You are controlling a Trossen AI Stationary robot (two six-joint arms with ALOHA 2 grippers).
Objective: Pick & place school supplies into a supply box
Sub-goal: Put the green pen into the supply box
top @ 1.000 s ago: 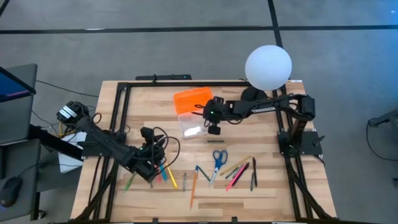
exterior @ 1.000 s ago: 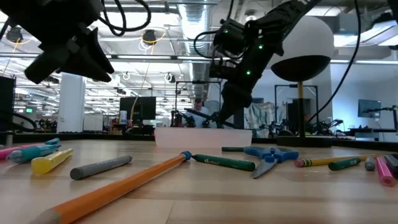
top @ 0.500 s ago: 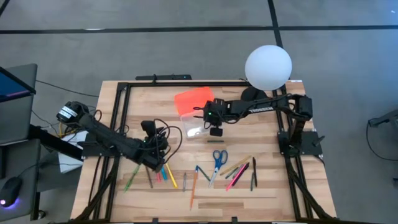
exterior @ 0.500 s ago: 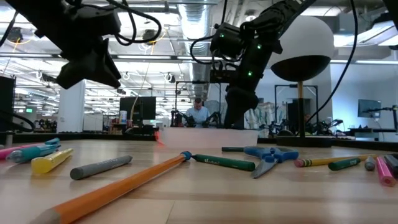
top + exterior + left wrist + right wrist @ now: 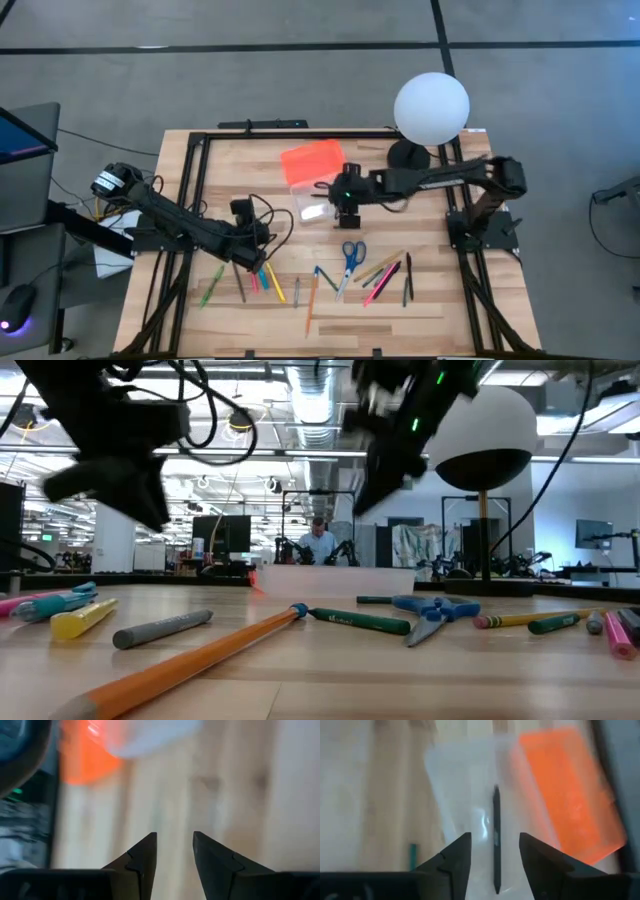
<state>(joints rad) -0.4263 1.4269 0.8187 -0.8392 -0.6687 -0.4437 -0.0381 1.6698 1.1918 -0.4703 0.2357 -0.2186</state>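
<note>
both arms over the table, left gripper point(image 5: 243, 262) and right gripper point(image 5: 344, 215) with fingers parted, empty

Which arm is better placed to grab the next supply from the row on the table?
Left. The left gripper hangs open right by the pens; the right gripper, open and empty, is at the clear box.

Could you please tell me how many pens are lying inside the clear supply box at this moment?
1. A single black pen lies lengthwise in the clear supply box, directly below the right hand; the hand may hide others.
</note>
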